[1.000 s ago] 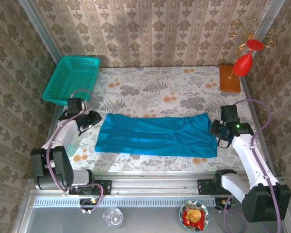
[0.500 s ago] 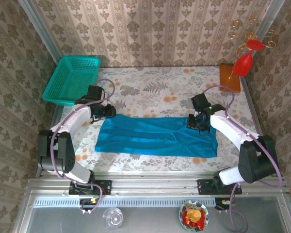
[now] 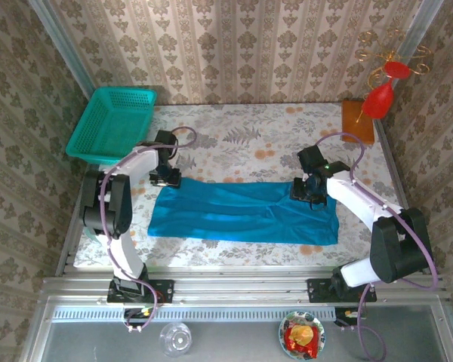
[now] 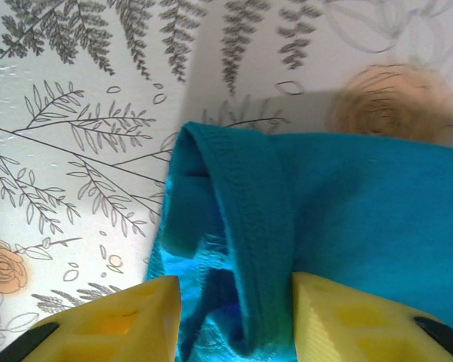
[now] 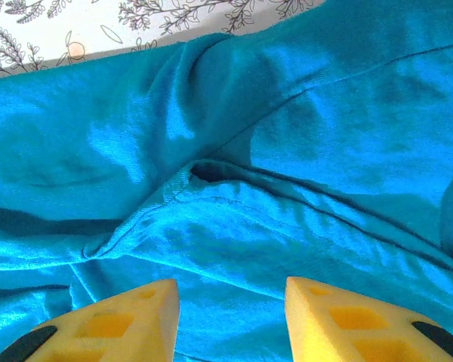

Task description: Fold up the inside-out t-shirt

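The inside-out t-shirt point(image 3: 241, 213) lies as a long bright blue strip across the middle of the flowered table point(image 3: 234, 139). My left gripper point(image 3: 167, 178) hovers at the strip's far left corner. In the left wrist view its yellow fingers point(image 4: 113, 324) stand apart, and the t-shirt's point(image 4: 362, 204) hemmed fold runs between them; the left gripper point(image 4: 236, 320) is open. My right gripper point(image 3: 305, 190) is over the far right part of the strip. Its jaws are open above a creased seam of the t-shirt point(image 5: 234, 226), with the right gripper point(image 5: 232, 320) low over the cloth.
A teal mesh basket point(image 3: 111, 123) sits at the far left corner. An orange-brown block point(image 3: 357, 121) and a red ornament point(image 3: 380, 96) are at the far right. A glass point(image 3: 175, 338) and a small dish point(image 3: 302, 335) sit below the front rail.
Both arms swung in from the table's sides to the t-shirt's far edge, the left to its left corner, the right to its right part. Both pairs of jaws widened.
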